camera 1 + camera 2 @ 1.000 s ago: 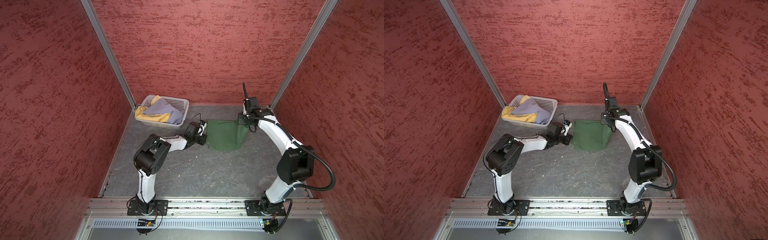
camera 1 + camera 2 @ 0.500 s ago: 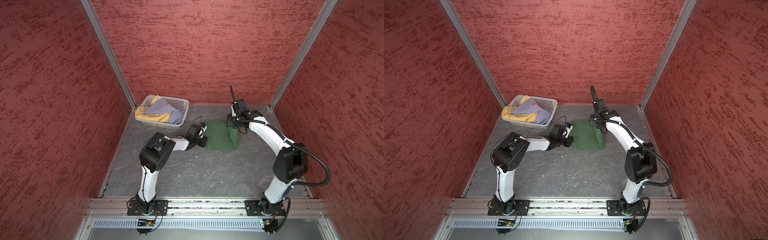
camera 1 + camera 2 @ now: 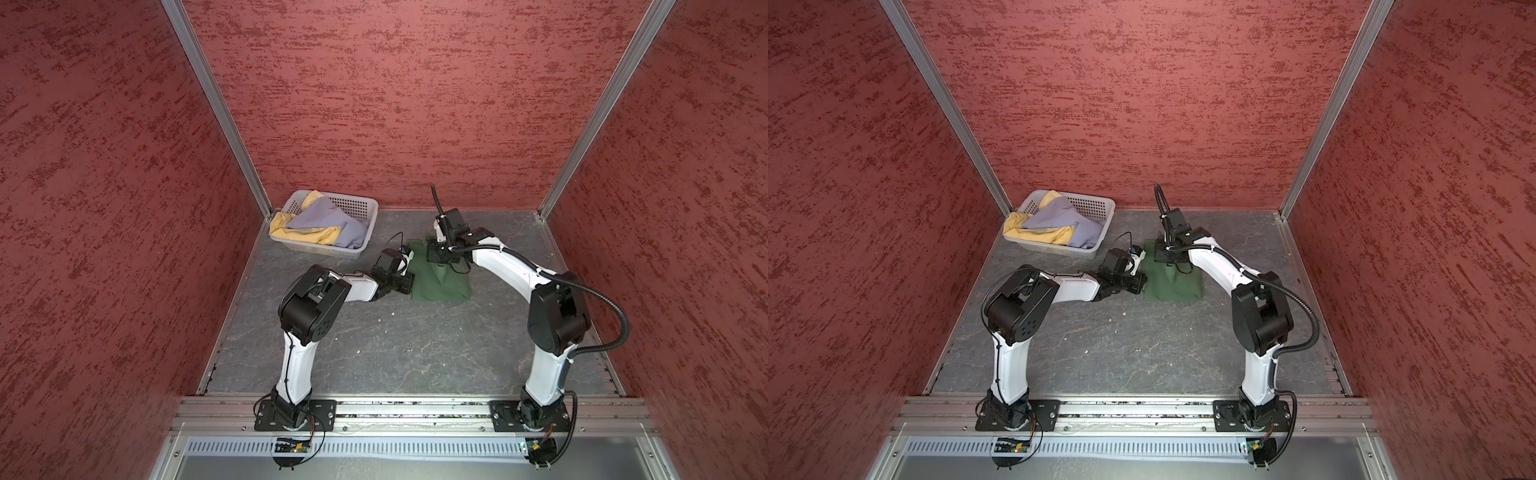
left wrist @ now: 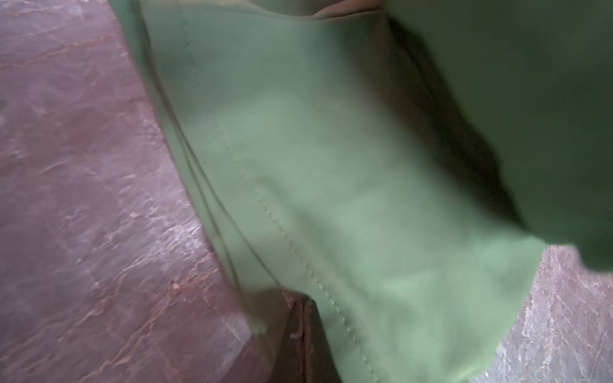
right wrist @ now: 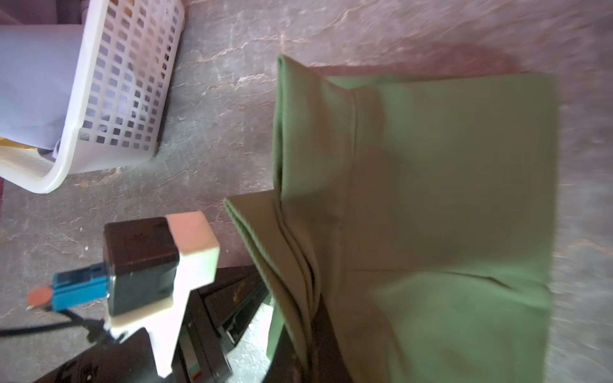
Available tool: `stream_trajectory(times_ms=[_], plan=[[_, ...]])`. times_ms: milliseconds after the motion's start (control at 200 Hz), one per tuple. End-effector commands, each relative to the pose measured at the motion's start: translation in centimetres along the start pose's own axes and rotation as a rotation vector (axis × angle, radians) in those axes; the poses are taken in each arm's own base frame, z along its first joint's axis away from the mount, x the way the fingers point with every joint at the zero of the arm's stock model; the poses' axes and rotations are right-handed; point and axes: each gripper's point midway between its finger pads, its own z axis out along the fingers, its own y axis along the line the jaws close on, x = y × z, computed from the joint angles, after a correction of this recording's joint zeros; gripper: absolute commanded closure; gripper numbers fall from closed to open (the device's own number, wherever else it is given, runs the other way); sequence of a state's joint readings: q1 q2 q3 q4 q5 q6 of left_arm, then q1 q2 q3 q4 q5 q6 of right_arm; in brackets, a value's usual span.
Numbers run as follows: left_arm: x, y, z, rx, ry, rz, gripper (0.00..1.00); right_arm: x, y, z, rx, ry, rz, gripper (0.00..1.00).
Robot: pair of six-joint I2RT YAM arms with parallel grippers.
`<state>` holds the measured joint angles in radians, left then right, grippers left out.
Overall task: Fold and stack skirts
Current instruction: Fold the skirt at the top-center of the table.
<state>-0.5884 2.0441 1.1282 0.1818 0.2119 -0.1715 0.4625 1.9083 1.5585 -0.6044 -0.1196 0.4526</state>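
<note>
The dark green skirt lies on the grey table behind the middle, partly doubled over. My right gripper hangs above the skirt's far part, shut on a bunched edge that rises from the skirt. My left gripper is low at the skirt's left edge, shut on its hem. The lavender-grey skirt and the mustard yellow skirt are heaped in the basket.
The white perforated basket stands at the back left corner, just left of my left wrist. Red walls close in the grey table on three sides. A metal rail with both arm bases runs along the front.
My right gripper has carried the green skirt's edge to the left, over the rest of the cloth, and the skirt now covers less of the table. The left gripper has stayed at the skirt's left edge.
</note>
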Motion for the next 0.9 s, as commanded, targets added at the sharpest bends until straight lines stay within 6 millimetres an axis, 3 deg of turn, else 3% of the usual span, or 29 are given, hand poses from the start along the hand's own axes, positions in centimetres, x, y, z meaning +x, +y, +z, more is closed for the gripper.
stream_trajectory(times_ms=[0, 441, 897], plan=[[0.5, -0.3, 0.7, 0.018, 0.007, -0.005, 1.0, -1.1, 2.7, 0.4, -0.123, -0.035, 0.041, 1.0], [0.4, 0.0, 0.2, 0.011, 0.003, -0.003, 1.0, 1.9, 2.6, 4.1, -0.181, 0.071, 0.108, 0.94], [-1.4, 2.0, -5.5, -0.076, -0.067, -0.001, 1.0, 3.2, 1.3, 6.6, -0.148, 0.098, 0.136, 0.9]])
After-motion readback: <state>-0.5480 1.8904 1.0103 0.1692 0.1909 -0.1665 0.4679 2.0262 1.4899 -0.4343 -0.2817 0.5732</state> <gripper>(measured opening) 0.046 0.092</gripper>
